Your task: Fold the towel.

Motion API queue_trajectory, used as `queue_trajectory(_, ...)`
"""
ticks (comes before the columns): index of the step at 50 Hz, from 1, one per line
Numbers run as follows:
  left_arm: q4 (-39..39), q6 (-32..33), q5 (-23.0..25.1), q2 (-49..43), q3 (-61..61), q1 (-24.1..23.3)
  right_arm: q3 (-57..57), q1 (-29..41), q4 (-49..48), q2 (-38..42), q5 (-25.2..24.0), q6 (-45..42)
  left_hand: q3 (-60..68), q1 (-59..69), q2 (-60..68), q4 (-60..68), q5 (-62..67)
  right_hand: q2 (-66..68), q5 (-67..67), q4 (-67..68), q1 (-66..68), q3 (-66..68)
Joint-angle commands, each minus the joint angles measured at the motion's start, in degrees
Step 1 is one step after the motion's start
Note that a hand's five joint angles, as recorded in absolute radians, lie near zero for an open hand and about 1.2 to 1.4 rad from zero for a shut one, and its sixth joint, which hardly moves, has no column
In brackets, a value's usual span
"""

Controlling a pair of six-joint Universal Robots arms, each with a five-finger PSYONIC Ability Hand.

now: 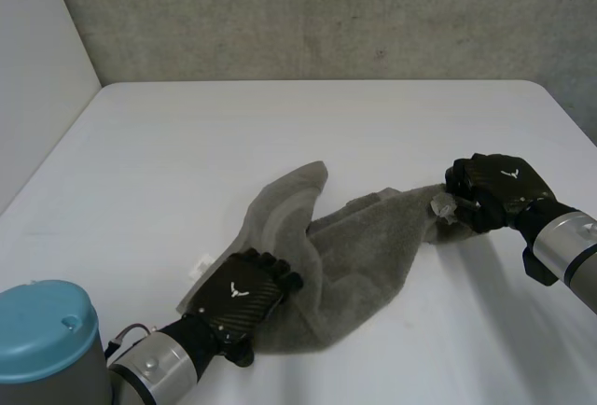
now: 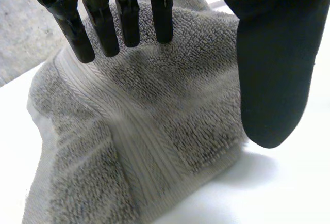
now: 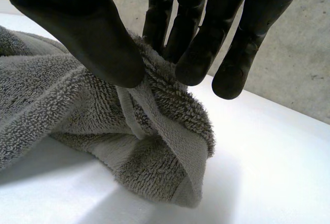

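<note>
Grey towel (image 1: pixel 354 246): right robot hand (image 1: pixel 490 186) pinches one corner, left robot hand (image 1: pixel 241 295) rests straight-fingered on another.

Towel (image 1: pixel 354 237) on table (image 1: pixel 280 134), toward near edge

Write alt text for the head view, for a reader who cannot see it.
A crumpled grey towel lies on the white table between two black robot hands. The right hand pinches one end of it between thumb and fingers; the left hand rests flat on the opposite, nearer part. A grey wall stands behind the table.
</note>
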Motion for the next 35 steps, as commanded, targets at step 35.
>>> queue_trajectory(35, 4.2, -0.5, -1.3, -9.5, 6.7, -0.1, 0.3, 0.4, -0.1, 0.4, 0.1, -0.7, 42.3, 42.1, 42.3, 42.3, 42.2, 6.5, 5.4, 3.8, 6.2, 3.5)
